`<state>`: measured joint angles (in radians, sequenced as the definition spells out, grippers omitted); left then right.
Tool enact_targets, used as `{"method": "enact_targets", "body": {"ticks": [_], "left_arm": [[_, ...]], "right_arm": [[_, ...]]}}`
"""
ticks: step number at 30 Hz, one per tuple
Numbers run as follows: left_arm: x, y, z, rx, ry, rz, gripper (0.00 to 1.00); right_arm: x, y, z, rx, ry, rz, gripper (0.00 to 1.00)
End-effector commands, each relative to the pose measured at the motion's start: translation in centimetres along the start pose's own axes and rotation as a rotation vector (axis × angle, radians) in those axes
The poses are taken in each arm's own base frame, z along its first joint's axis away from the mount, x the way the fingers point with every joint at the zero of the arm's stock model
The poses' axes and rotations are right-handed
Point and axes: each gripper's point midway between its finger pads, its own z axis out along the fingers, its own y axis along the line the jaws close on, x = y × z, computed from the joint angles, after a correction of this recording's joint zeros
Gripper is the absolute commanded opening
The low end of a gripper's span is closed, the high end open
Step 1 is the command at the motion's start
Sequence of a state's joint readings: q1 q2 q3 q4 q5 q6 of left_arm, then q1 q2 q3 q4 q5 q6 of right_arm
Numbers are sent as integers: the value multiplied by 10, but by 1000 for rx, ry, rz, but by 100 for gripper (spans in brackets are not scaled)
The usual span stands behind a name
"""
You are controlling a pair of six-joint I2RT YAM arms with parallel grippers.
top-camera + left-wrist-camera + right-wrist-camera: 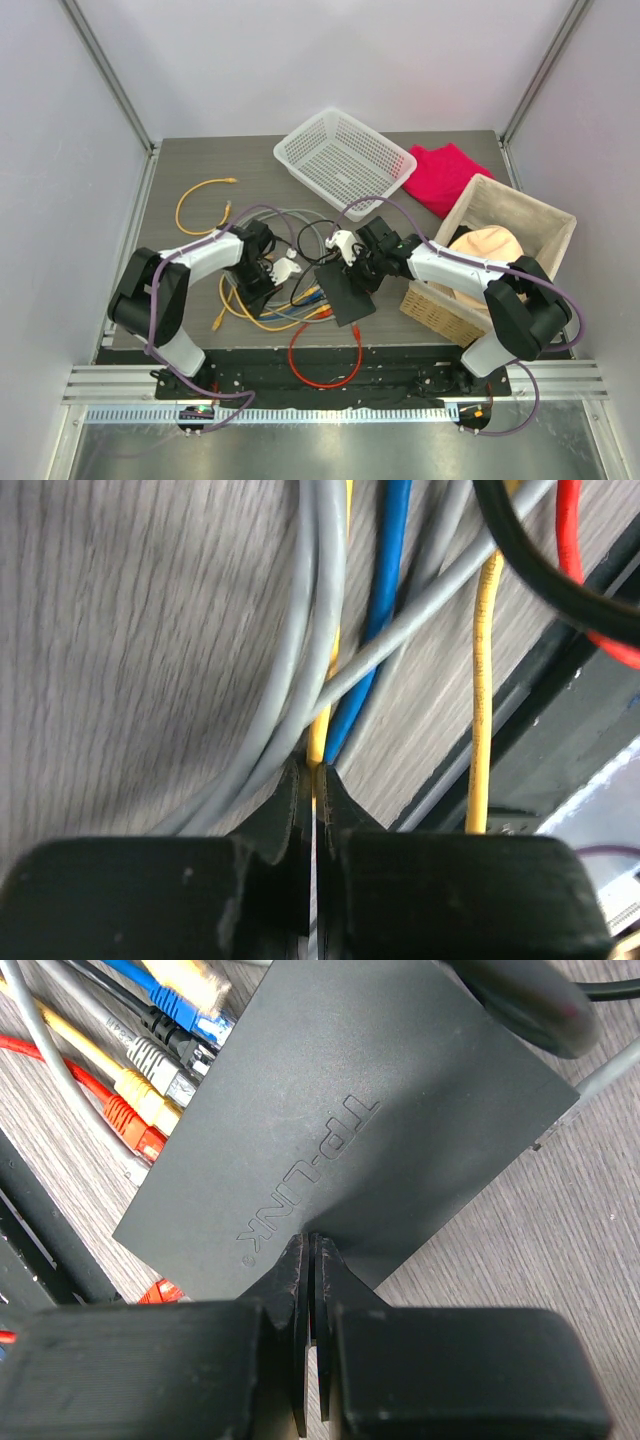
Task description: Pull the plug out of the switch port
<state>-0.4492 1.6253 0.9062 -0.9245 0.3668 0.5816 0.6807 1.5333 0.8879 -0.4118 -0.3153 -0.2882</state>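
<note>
The switch point(350, 297) is a flat matte-black box point(350, 1130) lying in front of the arms. Several plugs point(165, 1060), blue, yellow, black, grey and red, sit in the ports along its left edge. My right gripper point(312, 1240) is shut with nothing between the jaws, its tips resting on the switch's top near the raised logo point(352, 272). My left gripper point(313, 768) is shut down to a hairline gap over the cable bundle left of the switch point(275, 272). A yellow cable point(318, 742) runs up to its tips beside a blue cable point(385, 600); a pinch on it does not show.
Grey cables point(310, 650) cross the wooden table. A red cable point(325, 365) loops over the front edge. A white mesh basket point(343, 160) and a red cloth point(447, 175) lie at the back, a wicker box point(500, 205) stands on the right, and a loose yellow cable point(205, 200) lies at back left.
</note>
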Motion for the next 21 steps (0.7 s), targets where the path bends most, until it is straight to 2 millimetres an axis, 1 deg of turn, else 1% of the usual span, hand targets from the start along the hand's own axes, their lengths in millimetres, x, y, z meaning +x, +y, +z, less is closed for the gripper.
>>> {"method": "enact_targets", "body": {"ticks": [1,2,3,4,5,6,7,8,10,11,13,14,16,17,19,20,21], "left_arm": [[-15,10,-32,-47,3,109,0],[-31,14,-51,-80,-29,147,0],[-25,5,-63,-52,9,153,0],[-28,4,-73,-45,16,197,0],[-40,8,-89,-63,8,221,0],[-30,-1,-99,-31,61,212,0],[-26,0,-106,-28,102,240,0],[-18,-8,-118,4,154,239,0],[-4,-6,-124,23,249,233,0],[6,-10,-125,48,289,231,0],[20,-8,-126,44,334,242,0],[28,-5,-118,38,352,253,0],[37,0,-114,11,379,271,0],[45,6,-109,-11,419,272,0],[51,14,-105,-41,457,259,21],[46,20,-100,-73,428,253,27],[41,20,-99,-83,393,245,31]], "right_arm": [[19,-8,5,42,63,8,2],[19,-7,5,39,62,8,1],[19,-6,7,38,67,8,2],[19,-7,7,37,67,11,2],[19,-7,7,36,68,12,2],[18,-7,8,34,67,13,2],[18,-7,9,34,69,11,2],[17,-7,9,34,69,11,2],[14,-9,8,38,64,6,2],[13,-10,9,39,64,4,2],[11,-11,9,42,59,2,2],[11,-11,9,42,59,1,2],[10,-11,9,45,57,0,2],[10,-11,9,45,54,-1,2],[10,-11,8,45,55,1,2],[11,-10,8,44,58,0,2],[12,-10,8,43,60,1,2]]}}
